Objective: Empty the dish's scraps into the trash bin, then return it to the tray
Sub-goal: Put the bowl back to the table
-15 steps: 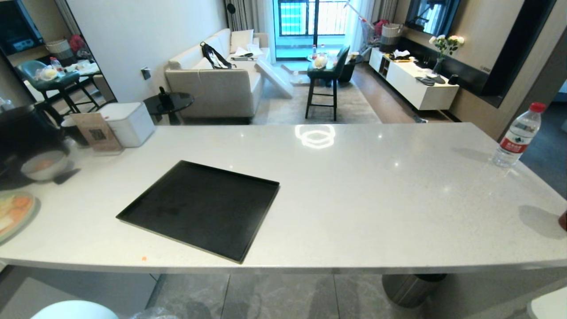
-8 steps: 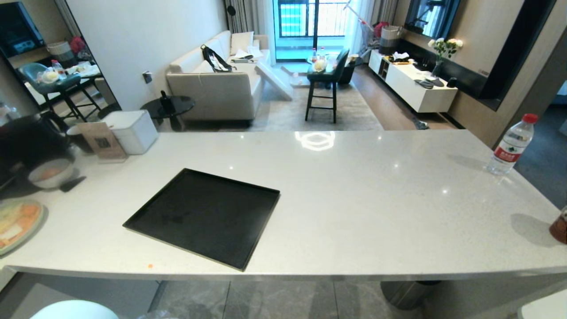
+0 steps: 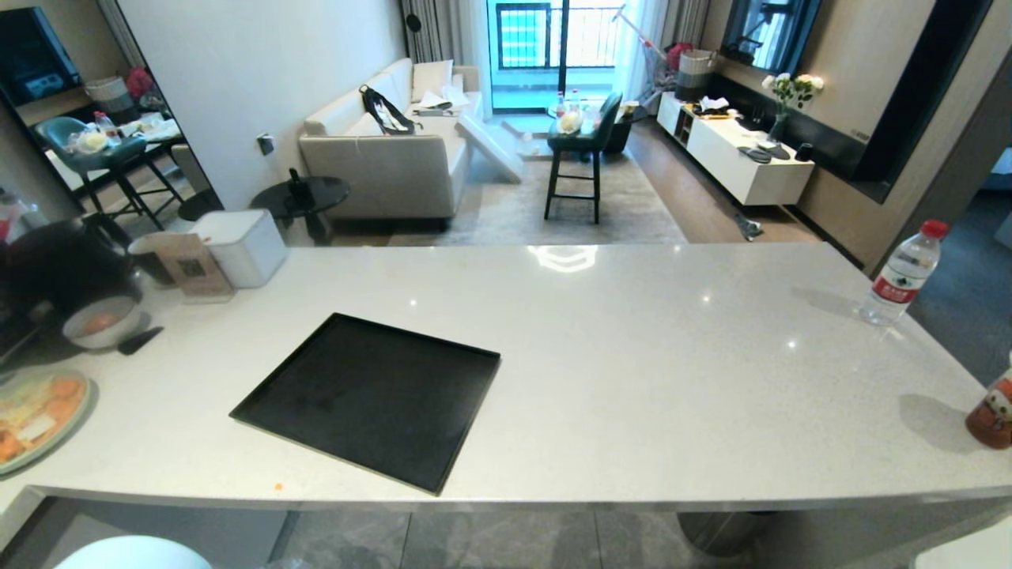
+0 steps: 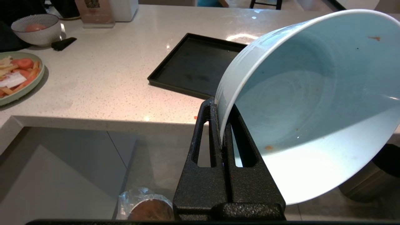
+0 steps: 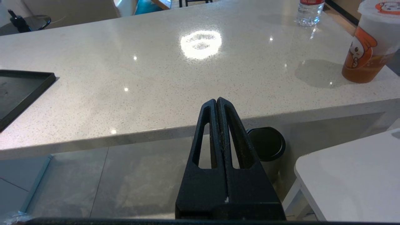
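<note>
Head view: lying at about 7 o'clock of centre on the white stone counter (image 3: 632, 348), the black tray (image 3: 371, 399), bare. Sitting at 9 o'clock near the counter's left end, a greyish bowl (image 3: 100, 322) with something orange inside. Resting at 8 o'clock at the left edge, a pale-green plate (image 3: 35, 411) carrying carrot slices. Standing at 3 o'clock, a water bottle (image 3: 897, 276) with a red cap; at 4 o'clock, partly cut off, a drink cup (image 3: 992, 407). Showing at 7 o'clock on the bottom edge, the pale blue rim of the dish (image 3: 130, 553), below counter level. Neither gripper showing here.

Left wrist view: pinching the dish (image 4: 312, 103) by its rim, the left gripper (image 4: 222, 125), fingers together on the wall. Dish tilting steeply, interior nearly clean, bearing only a few orange specks. Standing on the floor below, the lined trash bin (image 4: 147, 207), contents unclear. Tray (image 4: 200, 65) lying beyond on the counter, apart from the dish.

Right wrist view: hanging below the counter edge, the right gripper (image 5: 218, 104), fingers pressed together, gripping nothing. Standing under the counter, a dark black-rimmed bin (image 5: 265, 143).
</note>
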You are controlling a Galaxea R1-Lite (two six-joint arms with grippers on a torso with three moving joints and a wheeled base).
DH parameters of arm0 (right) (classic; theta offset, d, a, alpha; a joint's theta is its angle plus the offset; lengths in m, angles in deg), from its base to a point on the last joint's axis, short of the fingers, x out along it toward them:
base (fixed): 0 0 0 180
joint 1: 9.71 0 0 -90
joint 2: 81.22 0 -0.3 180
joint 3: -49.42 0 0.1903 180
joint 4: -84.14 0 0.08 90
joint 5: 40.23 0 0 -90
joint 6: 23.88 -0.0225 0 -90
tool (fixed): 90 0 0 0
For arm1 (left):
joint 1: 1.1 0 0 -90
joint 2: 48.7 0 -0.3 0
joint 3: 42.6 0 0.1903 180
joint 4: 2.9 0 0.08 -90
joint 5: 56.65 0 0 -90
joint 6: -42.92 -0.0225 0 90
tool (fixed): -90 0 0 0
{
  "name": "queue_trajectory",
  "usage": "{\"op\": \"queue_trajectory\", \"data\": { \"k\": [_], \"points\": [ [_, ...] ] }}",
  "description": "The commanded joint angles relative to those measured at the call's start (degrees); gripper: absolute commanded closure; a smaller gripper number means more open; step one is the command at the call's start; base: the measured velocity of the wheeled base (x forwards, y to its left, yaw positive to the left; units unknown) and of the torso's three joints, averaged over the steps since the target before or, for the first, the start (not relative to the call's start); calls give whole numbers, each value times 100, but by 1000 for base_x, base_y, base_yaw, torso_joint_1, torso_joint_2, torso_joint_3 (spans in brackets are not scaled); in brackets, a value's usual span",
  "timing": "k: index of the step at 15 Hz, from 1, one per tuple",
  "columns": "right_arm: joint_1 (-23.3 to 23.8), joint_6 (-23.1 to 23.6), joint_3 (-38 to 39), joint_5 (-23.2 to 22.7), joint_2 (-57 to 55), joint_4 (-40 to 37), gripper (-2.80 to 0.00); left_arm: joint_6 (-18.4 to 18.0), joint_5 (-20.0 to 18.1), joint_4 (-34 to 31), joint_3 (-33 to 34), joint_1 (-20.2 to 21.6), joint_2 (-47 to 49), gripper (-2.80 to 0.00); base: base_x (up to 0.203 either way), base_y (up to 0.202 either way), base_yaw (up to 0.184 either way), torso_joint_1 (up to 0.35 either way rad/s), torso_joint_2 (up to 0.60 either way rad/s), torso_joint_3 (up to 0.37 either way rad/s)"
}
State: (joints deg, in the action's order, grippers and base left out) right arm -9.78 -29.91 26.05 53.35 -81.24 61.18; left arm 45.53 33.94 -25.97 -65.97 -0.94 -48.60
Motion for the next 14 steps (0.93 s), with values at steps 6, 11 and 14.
{"op": "queue_trajectory", "data": {
  "k": [6,11,14],
  "points": [
    [-1,-12,0,2,2,2,0,3,2,5,0,2,8,0,0,0,0,74,-173,-89],
    [-1,-12,0,2,2,2,0,3,2,5,0,2,3,0,0,0,0,0,0,0],
    [-1,-12,0,2,2,2,0,3,2,5,0,2,4,0,0,0,0,0,0,0]
  ]
}}
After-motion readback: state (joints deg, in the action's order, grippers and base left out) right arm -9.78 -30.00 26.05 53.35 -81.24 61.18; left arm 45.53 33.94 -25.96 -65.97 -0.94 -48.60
